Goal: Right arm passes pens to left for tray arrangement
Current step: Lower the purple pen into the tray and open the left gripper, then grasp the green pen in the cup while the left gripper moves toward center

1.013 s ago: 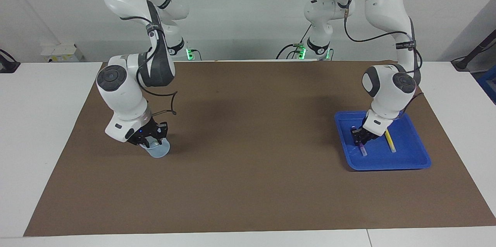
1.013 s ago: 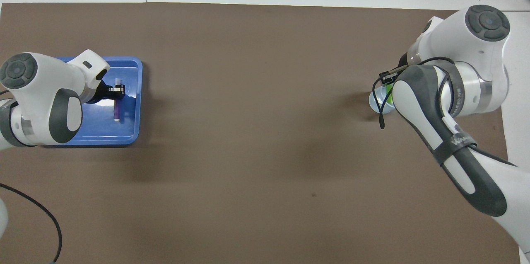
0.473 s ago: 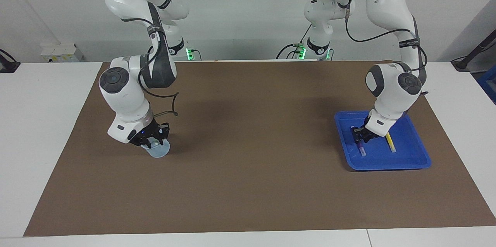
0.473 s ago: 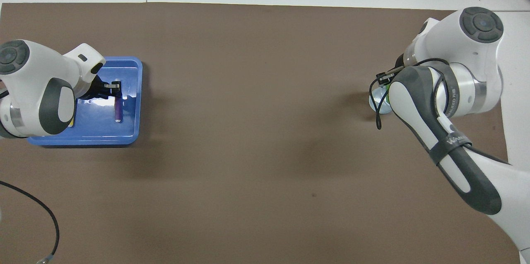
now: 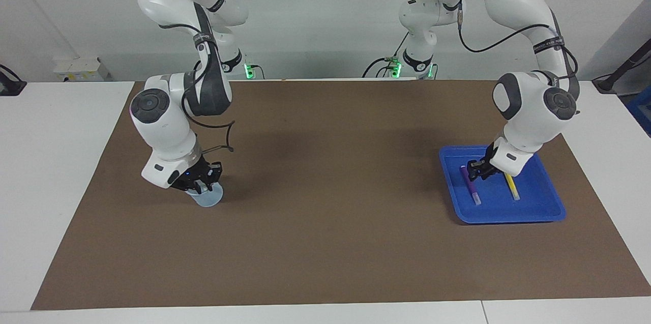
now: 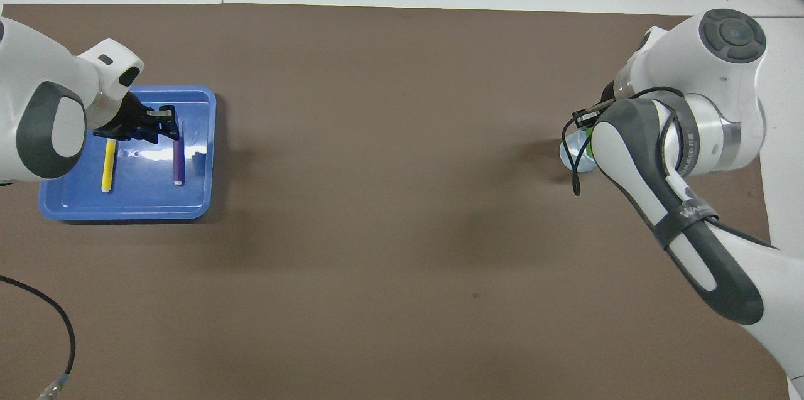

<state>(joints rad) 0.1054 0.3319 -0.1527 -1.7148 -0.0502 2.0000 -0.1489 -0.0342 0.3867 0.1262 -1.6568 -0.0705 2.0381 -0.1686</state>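
Observation:
The blue tray (image 5: 539, 202) (image 6: 144, 199) lies toward the left arm's end of the table. A purple pen (image 5: 471, 185) (image 6: 179, 161) and a yellow pen (image 5: 511, 186) (image 6: 108, 164) lie side by side in it, apart. My left gripper (image 5: 477, 171) (image 6: 162, 127) hangs just above the tray between them, open and empty, touching neither. My right gripper (image 5: 201, 185) is down at the mouth of a small translucent cup (image 5: 209, 198) (image 6: 570, 155). A green pen (image 6: 590, 144) shows in the cup, mostly hidden under the right arm.
A brown mat (image 5: 330, 212) covers the table between the cup and the tray. A black cable (image 6: 56, 318) hangs in the air from the left arm. White tabletop borders the mat on three sides.
My left gripper has risen off the purple pen and drawn back toward the yellow pen, leaving the purple pen lying in the tray. My right gripper has stayed at the cup.

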